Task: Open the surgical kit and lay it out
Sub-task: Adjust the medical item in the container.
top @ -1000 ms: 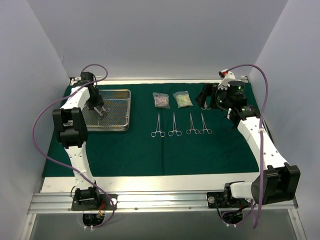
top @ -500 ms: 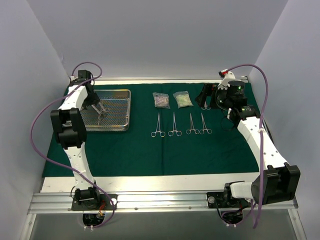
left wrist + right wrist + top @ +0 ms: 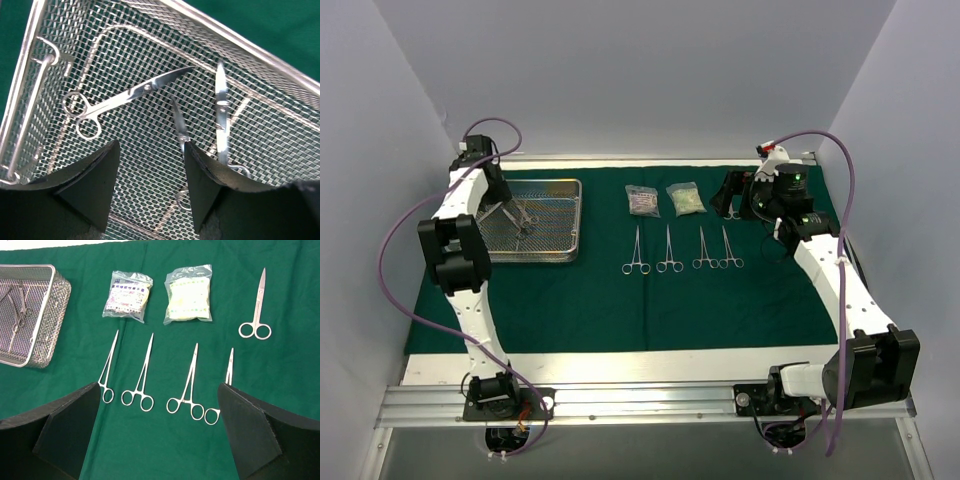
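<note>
Green cloth [image 3: 620,300] is spread flat, with the mesh tray [image 3: 578,222] sitting on its far left end. Left gripper [image 3: 150,155] hangs over the tray, jaws apart, nothing between them, bare mesh showing through the gap. Three steel tools lie in the tray: curved scissors [image 3: 125,97] flat toward the tray's end rail, and two slim clamps [image 3: 221,115] side by side next to them, one just beside a finger [image 3: 200,180]. Right of the tray, out on the cloth, are two clear pouches [image 3: 126,296] side by side. Four laid-out clamps [image 3: 141,377] sit in a row on their near side, ring handles toward the arm bases. Further right of the tray, straight scissors [image 3: 257,310] lie alone past the second pouch. Right gripper [image 3: 730,193] hovers at the cloth end opposite the tray, by those scissors, jaws spread wide, holding nothing.
</note>
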Controlling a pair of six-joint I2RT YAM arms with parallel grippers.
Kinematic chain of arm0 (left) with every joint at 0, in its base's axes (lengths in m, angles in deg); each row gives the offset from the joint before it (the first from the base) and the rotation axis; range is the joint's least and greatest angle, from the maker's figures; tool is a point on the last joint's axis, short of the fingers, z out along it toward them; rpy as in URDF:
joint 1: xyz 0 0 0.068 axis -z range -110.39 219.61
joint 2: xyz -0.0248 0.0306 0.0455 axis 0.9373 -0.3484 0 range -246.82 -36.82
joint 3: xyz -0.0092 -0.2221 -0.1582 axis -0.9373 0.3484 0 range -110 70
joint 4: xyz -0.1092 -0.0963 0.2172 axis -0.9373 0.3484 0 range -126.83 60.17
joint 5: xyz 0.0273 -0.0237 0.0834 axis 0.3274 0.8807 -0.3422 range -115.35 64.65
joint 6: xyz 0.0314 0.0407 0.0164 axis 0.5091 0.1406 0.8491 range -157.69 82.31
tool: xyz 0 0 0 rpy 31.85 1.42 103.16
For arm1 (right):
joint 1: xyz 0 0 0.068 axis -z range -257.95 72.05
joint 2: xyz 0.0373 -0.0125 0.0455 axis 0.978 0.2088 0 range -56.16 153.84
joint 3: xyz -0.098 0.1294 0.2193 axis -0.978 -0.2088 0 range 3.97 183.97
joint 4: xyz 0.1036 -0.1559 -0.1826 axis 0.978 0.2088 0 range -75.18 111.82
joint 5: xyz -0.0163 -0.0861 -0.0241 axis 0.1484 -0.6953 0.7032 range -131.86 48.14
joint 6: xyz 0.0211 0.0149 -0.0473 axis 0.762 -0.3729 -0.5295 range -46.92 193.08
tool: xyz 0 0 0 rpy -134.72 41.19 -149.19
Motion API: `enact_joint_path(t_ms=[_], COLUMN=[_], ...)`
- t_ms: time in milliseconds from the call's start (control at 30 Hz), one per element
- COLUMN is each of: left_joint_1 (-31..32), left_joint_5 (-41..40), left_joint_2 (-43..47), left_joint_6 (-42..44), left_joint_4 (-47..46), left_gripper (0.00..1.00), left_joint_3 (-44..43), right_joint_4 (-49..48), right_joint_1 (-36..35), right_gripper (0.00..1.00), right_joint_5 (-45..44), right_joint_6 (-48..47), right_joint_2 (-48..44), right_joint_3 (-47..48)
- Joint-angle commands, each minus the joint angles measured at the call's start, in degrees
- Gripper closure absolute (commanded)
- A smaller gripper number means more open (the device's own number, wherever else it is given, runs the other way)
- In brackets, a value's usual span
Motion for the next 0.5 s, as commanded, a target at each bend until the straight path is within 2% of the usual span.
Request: enact_joint_path(t_ms=[0,200,333,467], left_joint_1=[-1.7,-0.1,1.9,3.5], left_joint_5=[0.8,5.1,2.9,0.4], left_joint_2=[-1.2,-0.9,-0.2,-2.2], left_joint_6=[2.4,-1.8,-6.9,-10.2], left_joint_4=[-1.7,-0.1,0.6,3.1], left_gripper=[0.37,0.40,0.39,0.39], left_joint_3=[-3.6,-3.5,-1.5,-4.3], right_joint_4=[-1.0,-1.2,-1.7,-1.6], right_joint_1=[-0.4,-0.4,-0.4,-0.4], right_gripper=[0.02,0.03,0.03,0.03], right_joint_5=[0.7,1.0,1.3,1.5], right_joint_6=[-0.4,-0.3,-0.1,-0.2], right_joint_2=[-0.5,0.4,1.1,1.5], right_joint_3=[-0.2,0.0,0.2,0.5])
